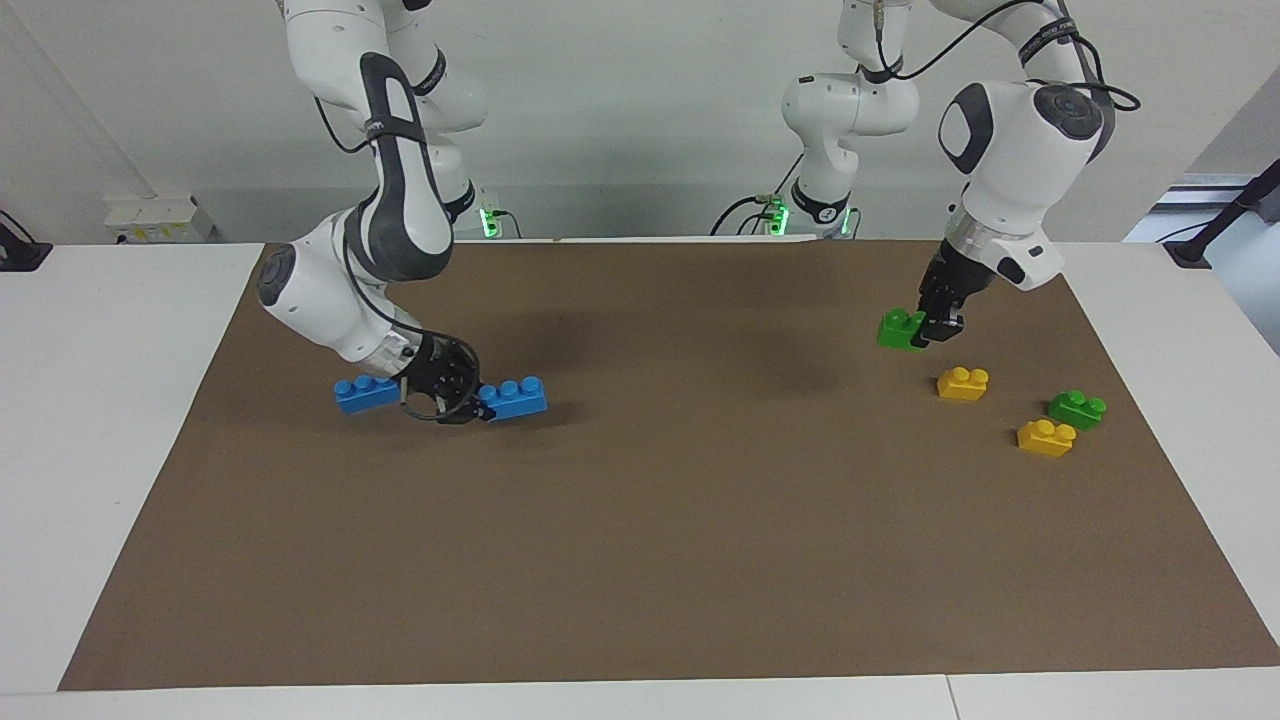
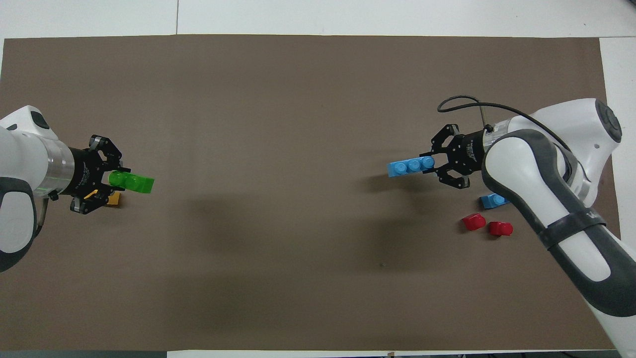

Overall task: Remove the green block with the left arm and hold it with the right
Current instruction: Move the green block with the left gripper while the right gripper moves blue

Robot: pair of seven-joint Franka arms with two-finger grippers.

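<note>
The lime-green block (image 1: 899, 328) (image 2: 133, 182) is off the blue brick and hangs over the mat at the left arm's end, beside a yellow brick (image 1: 963, 383). My left gripper (image 1: 926, 330) (image 2: 115, 180) is shut on one end of it. The blue three-stud brick (image 1: 513, 397) (image 2: 410, 166) is held low over the mat at the right arm's end, with my right gripper (image 1: 480, 403) (image 2: 431, 166) shut on its end.
A second blue brick (image 1: 367, 393) (image 2: 493, 200) lies by the right gripper, with two red pieces (image 2: 473, 222) nearer the robots. Another yellow brick (image 1: 1046, 437) and a dark green brick (image 1: 1077, 408) lie near the left arm's end. A brown mat (image 1: 640, 550) covers the table.
</note>
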